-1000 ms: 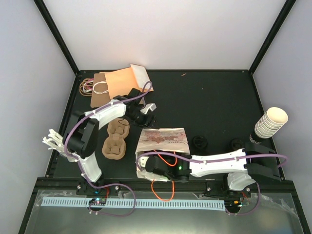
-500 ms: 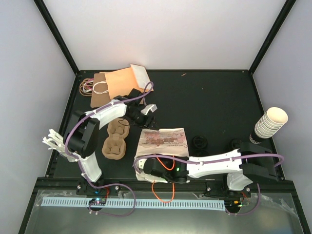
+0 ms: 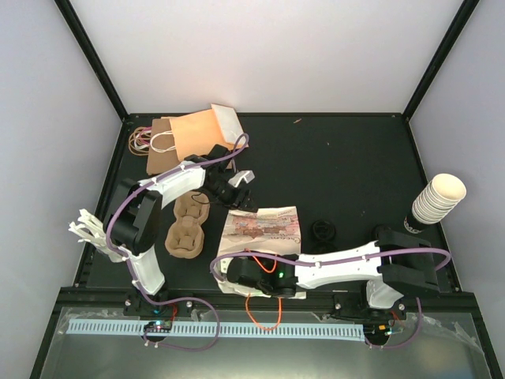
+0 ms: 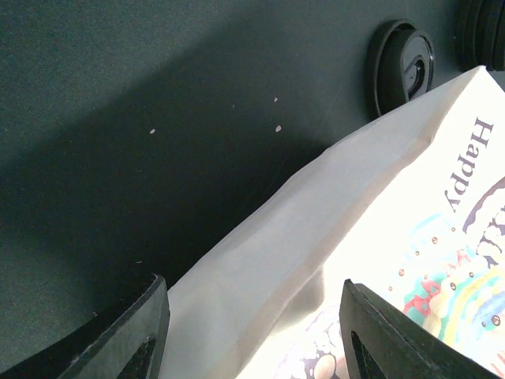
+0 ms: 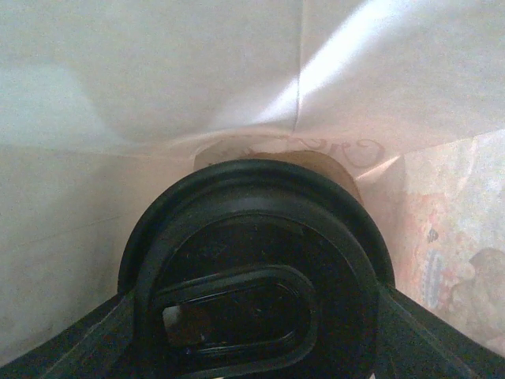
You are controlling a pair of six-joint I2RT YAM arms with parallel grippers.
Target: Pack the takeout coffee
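Observation:
The takeout coffee [image 5: 276, 154] is a tan paper cup with a black lid [image 5: 252, 268], and it shows only in the right wrist view. My right gripper [image 5: 256, 335] is shut on it, a finger pressed to each side of the lid. Cup and gripper are inside a white printed paper bag [image 3: 264, 225], whose walls fill that view. From above, the right arm [image 3: 347, 264] reaches left into the bag's near-left mouth. My left gripper [image 3: 239, 183] is at the bag's far-left edge. Its jaws stand open astride a fold of the bag [image 4: 316, 237].
A tall stack of cream cups [image 3: 438, 197] stands at the right edge. A loose black lid [image 3: 323, 230] lies right of the bag and also shows in the left wrist view [image 4: 402, 67]. A pulp cup carrier [image 3: 185, 225] lies left of the bag. Brown and orange paper bags [image 3: 185, 134] lie at the back left.
The right arm has pushed further left, carrying the cup deeper into the bag. The left gripper's jaws are still open around the bag's edge.

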